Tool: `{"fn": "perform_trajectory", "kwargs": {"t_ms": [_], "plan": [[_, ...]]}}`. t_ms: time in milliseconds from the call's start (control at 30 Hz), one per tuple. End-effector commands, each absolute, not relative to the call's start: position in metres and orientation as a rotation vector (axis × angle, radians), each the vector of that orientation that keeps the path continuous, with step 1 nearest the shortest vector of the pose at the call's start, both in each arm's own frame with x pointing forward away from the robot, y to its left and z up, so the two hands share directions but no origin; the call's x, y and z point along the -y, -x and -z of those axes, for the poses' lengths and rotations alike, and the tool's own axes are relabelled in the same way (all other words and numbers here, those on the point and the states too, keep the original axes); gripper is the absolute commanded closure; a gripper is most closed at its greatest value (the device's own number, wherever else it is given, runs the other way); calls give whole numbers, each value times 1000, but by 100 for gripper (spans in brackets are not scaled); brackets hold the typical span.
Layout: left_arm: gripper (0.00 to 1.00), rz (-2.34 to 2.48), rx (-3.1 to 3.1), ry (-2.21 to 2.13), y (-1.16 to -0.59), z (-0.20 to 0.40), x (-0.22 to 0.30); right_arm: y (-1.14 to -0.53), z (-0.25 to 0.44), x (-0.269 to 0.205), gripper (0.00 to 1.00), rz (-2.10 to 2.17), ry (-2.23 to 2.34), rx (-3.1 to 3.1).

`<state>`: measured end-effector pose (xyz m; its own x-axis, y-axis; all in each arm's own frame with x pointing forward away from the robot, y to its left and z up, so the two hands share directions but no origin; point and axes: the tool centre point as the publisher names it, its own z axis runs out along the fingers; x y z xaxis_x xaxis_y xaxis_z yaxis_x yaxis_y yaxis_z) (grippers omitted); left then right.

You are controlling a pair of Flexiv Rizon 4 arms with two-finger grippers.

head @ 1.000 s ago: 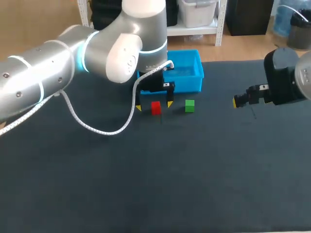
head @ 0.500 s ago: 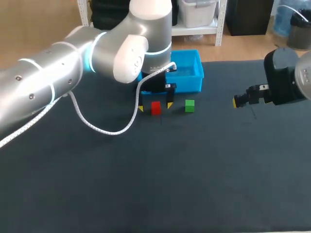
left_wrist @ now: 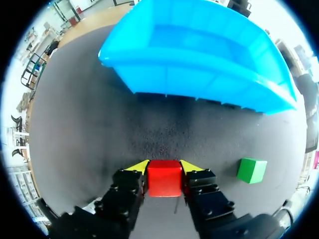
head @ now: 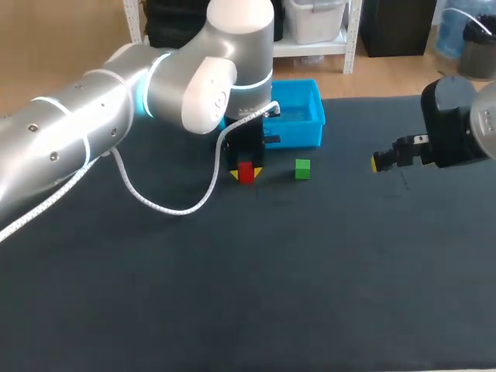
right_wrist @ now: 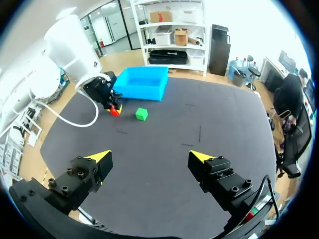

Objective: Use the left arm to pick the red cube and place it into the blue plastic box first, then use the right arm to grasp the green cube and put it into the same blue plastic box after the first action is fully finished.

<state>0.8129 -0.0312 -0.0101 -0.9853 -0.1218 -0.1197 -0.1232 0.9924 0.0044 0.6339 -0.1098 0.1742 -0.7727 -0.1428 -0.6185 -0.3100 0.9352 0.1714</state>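
Left arm comes in from the left side and reaches to the far middle of the bench point(head: 325, 279). The left pincer point(left_wrist: 163, 168) is down at surface level and clamped on the red cube point(left_wrist: 163, 180). In the left wrist view both yellow tips press the cube's opposite sides. The cube looks to be resting on the bench, not lifted. No gap shows beneath it, though the angle makes that hard to confirm.

The blue plastic box point(head: 301, 135) stands just beyond the red cube, with its near wall facing the pincer. No cube shows in the part of its interior that is in view.

The green cube point(head: 302, 169) lies on the bench just beside the red cube, on the right-arm side and apart from it. It sits close in front of the box and is untouched.

The right arm is well off to the right. The right pincer point(right_wrist: 149, 157) has its fingers spread wide with nothing between them, far from both cubes.

Progress, as judged: early in the first half. The grasp on the red cube looks made. Lifting it, carrying it over the box wall and releasing it are all left to do. The whole green-cube sequence for the right arm is not yet begun, and it should wait until the red cube is in the box.
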Motion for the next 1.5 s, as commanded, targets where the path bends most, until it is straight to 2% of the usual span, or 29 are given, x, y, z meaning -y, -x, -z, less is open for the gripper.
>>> {"fn": "perform_trajectory", "kwargs": {"t_ms": [33,933,1500], "plan": [[100,7,-3019,163,-817,6,32,-632,-174,110,0,-347,317,-2452],[100,138,-2904,-25,-803,-132,21,-632,-174,110,0,-347,317,-2452],[100,180,-2871,-52,-803,-143,17,-632,-174,110,0,-347,317,-2452]]}}
